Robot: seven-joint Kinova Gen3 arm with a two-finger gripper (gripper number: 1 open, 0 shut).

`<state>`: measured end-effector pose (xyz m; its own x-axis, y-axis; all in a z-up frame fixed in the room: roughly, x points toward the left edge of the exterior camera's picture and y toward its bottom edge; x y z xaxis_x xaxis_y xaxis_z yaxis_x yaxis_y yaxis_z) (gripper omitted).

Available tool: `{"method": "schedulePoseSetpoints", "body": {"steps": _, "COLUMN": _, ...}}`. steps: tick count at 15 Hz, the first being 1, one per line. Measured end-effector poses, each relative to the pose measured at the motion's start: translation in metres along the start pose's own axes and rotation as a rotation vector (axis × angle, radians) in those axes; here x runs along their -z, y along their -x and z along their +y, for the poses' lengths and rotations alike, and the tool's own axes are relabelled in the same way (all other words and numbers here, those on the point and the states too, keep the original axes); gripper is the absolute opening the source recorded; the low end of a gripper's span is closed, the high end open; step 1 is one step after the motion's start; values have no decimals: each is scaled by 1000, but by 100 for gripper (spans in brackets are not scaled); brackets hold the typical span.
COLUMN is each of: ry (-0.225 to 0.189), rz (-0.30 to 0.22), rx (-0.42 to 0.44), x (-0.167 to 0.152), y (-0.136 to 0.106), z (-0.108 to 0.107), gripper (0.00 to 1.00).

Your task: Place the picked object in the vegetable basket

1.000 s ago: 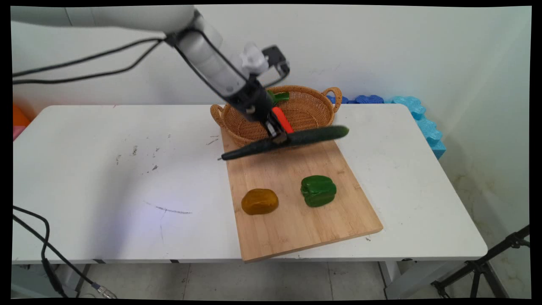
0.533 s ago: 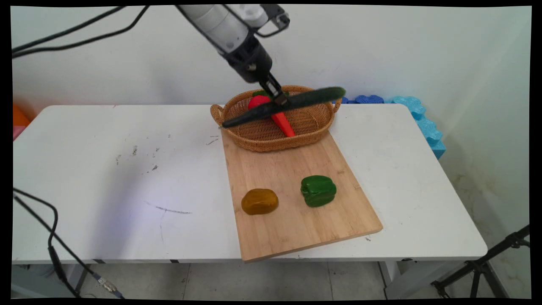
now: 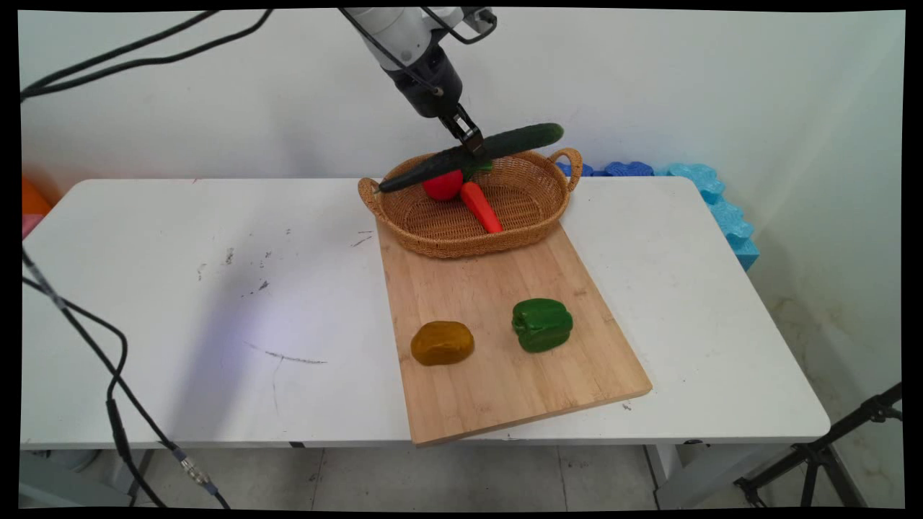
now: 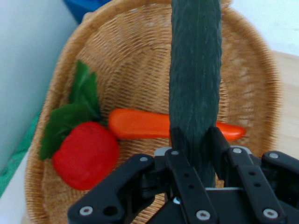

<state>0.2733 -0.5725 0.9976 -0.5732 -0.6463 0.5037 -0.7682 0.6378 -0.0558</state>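
I have the end effector clamped on the cucumber near its middle, and over the last second it has moved from above the cutting board to hang over the wicker basket, above the tomato and carrot; the potato and green pepper lie unmoved.

cucumber above basket — tomato, carrot inside

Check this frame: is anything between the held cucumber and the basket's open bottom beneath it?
Partly. The tool holds the cucumber above the basket, where a carrot and a red tomato already lie; the remaining wicker floor shows bare.
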Motion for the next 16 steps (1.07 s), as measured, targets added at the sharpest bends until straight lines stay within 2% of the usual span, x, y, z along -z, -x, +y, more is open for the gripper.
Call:
{"method": "schedulePoseSetpoints", "body": {"steps": 7, "ry": -57, "rz": -53, "rx": 63, "x": -48, "y": -4, "z": -30, "gripper": 0}}
{"method": "schedulePoseSetpoints", "body": {"steps": 16, "ry": -73, "rz": -73, "rx": 96, "x": -84, "y": -4, "z": -40, "gripper": 0}}
